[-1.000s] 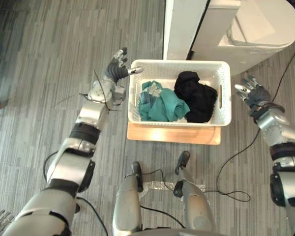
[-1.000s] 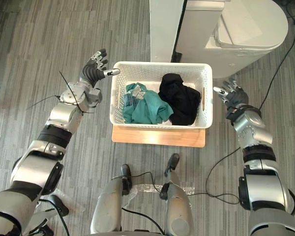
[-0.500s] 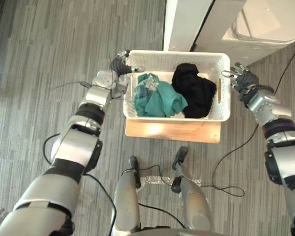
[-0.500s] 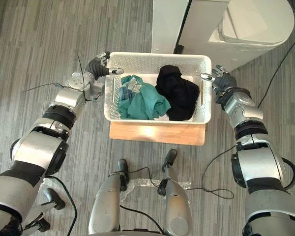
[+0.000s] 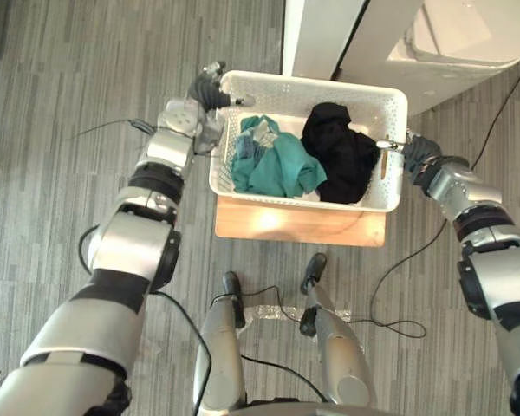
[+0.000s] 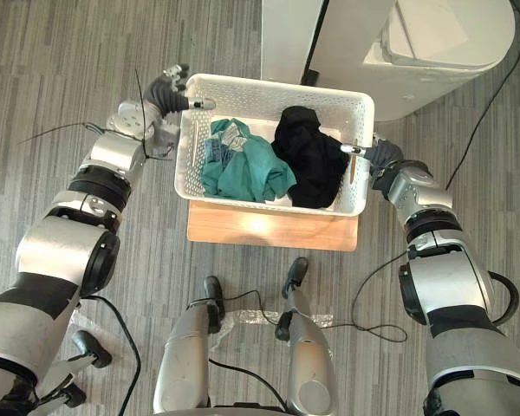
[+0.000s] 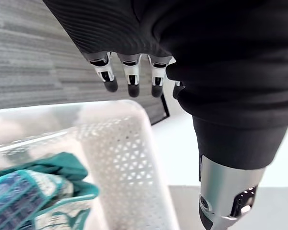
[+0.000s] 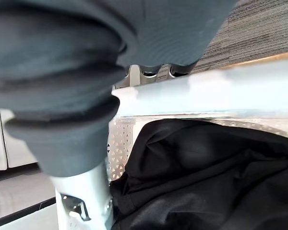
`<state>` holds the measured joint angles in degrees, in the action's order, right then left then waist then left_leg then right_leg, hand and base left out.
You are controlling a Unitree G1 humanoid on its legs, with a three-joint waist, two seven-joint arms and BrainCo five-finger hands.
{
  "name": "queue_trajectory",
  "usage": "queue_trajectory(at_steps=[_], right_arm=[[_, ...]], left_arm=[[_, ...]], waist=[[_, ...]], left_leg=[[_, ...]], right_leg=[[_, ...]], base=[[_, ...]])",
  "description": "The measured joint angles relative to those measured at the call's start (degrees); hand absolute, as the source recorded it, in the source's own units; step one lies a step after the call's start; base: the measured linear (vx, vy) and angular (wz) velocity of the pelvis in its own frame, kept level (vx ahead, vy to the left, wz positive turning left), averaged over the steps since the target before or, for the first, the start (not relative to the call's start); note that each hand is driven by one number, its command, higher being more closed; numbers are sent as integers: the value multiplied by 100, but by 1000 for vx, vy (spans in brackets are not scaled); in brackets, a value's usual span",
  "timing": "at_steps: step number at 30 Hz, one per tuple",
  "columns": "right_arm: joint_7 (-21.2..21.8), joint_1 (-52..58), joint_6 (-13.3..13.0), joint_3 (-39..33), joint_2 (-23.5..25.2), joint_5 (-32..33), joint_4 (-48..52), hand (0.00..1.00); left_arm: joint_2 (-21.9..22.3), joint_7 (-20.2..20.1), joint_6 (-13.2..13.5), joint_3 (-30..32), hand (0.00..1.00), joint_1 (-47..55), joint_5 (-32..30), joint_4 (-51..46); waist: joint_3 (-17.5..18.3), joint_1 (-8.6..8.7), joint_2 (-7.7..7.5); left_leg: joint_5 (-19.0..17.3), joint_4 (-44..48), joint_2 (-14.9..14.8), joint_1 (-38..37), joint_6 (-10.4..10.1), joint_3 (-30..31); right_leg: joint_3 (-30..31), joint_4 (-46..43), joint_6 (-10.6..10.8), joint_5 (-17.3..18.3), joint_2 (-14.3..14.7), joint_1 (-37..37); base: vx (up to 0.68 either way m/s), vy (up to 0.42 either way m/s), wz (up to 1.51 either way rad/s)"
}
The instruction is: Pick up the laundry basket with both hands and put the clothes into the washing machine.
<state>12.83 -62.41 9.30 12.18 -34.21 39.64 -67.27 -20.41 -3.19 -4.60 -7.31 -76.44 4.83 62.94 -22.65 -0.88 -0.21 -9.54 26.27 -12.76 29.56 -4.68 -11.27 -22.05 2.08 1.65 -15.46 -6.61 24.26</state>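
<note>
Basket (image 5: 286, 95) waiting at 12 o'clock, sitting on a wooden board (image 5: 295, 227) and so raised off the floor, probably for easing the reach down to the rim. Carrying teal clothes (image 5: 277, 169) in the 9 o'clock half and a black garment (image 5: 342, 160) toward 3 o'clock, both heaped loosely and calling for a level lift. Lying just short of the washing machine (image 5: 468, 43) at 1 o'clock, so needing only a short carry afterwards.

Bracketing the basket from opposite ends, seemingly for a balanced two-handed lift: left hand (image 5: 206, 92) at the 10 o'clock corner, right hand (image 5: 420, 154) at the 3 o'clock end, beside the handle slot. Keeping the left fingers (image 7: 130, 81) fairly straight and hanging outside the corner, with the thumb (image 6: 199, 104) stretching over the rim, gripping nothing yet. Pressing the right hand close against the end wall; failing to tell from any view how far shut over there.

Comparing with a second ago: then hovering close beside the basket on either side, both hands spread; half a second ago nearing the rim; now arriving at it. Also noticing the whole view shifting, pointing to camera movement rather than basket travel. Apparently resting on the board as before, with lifting not yet starting.
</note>
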Motion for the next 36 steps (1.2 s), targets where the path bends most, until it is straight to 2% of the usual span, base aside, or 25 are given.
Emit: queue_trajectory(at_steps=[5,14,22,27,36], right_arm=[[-2,53,-4,-100,-4,1,1,0],[5,245,0,-269,-4,6,2,0],[105,210,-3,-262,-3,5,16,0],[95,130,-3,-262,-4,7,21,0],[94,-220,-5,-37,0,29,64,0]], left_arm=[[-21,94,55,326,0,-107,33,-56],[-230,65,56,468,0,-81,94,-55],[-308,-28,35,570,0,87,-586,-53],[-308,-32,1,810,0,177,-560,-49],[-310,-134,-32,746,0,177,-553,-24]], waist=[[0,13,0],[0,12,0],[0,16,-1],[0,37,-1],[-28,122,-54]], left_leg=[[0,-11,-37,3,-1,-16],[2,-23,-37,7,-2,-22],[1,5,-48,137,-2,-54],[0,27,-80,178,-3,-71],[-2,178,-131,425,-4,-73]], right_leg=[[24,7,-2,2,35,19],[18,6,-3,2,39,24],[53,4,-5,1,44,160],[64,3,-8,-2,67,203],[120,-5,-40,-27,108,405]], base=[[-7,6,-3],[0,0,0],[-2,7,-2],[-1,6,-1],[-3,4,-1]])
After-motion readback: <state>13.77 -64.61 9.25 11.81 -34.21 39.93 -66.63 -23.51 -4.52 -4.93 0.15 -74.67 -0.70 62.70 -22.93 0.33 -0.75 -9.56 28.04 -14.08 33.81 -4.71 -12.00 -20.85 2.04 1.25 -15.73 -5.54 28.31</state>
